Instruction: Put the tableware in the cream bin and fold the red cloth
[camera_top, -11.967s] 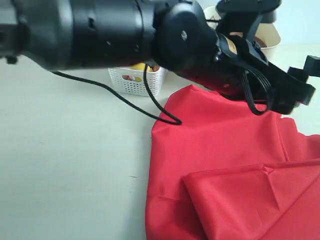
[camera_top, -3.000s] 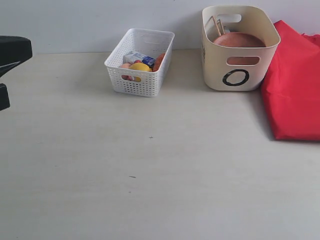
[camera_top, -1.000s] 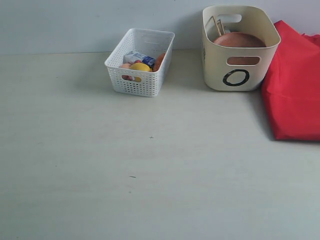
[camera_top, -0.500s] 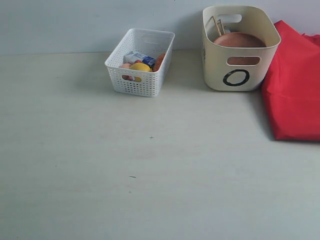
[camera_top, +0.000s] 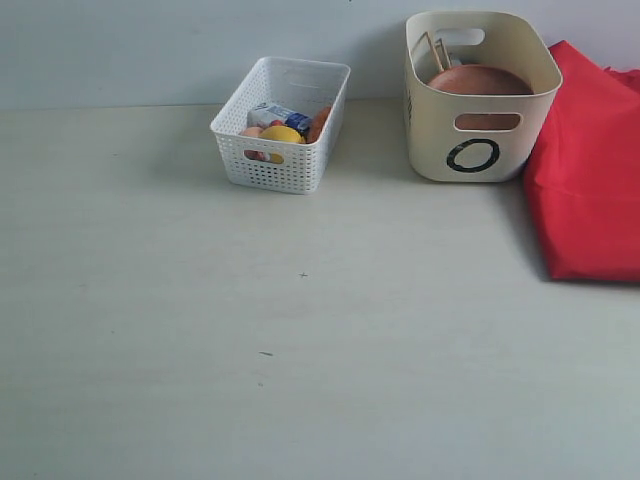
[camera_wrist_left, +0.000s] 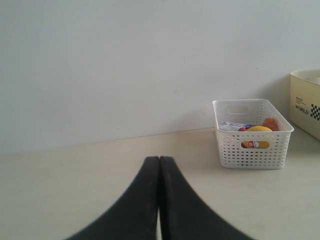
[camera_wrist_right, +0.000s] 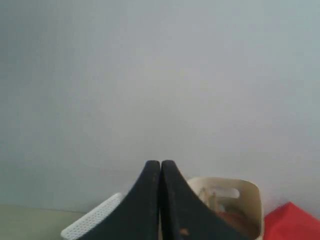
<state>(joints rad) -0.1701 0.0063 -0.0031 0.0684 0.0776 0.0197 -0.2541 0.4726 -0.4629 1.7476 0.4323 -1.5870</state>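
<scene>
The cream bin (camera_top: 480, 110) stands at the back right by the wall, with its black ring mark facing front. Inside it the round brown wooden plate (camera_top: 478, 80) and wooden chopsticks (camera_top: 436, 52) show; other tableware is hidden. The red cloth (camera_top: 588, 180) lies folded to the right of the bin, partly cut off by the frame edge. Neither arm appears in the exterior view. My left gripper (camera_wrist_left: 159, 159) is shut and empty, well above the table. My right gripper (camera_wrist_right: 160, 163) is shut and empty too, facing the cream bin (camera_wrist_right: 239, 200) and the red cloth (camera_wrist_right: 292, 222).
A low white perforated basket (camera_top: 282, 128) with a lemon, carton and other food sits at the back centre; the same white basket (camera_wrist_left: 251, 134) shows in the left wrist view. A pale wall runs behind both containers.
Over the last second nothing on the table has moved. Earlier, an arm was over the spread cloth; the cloth now lies folded beside the bin and both arms have left the exterior view.
</scene>
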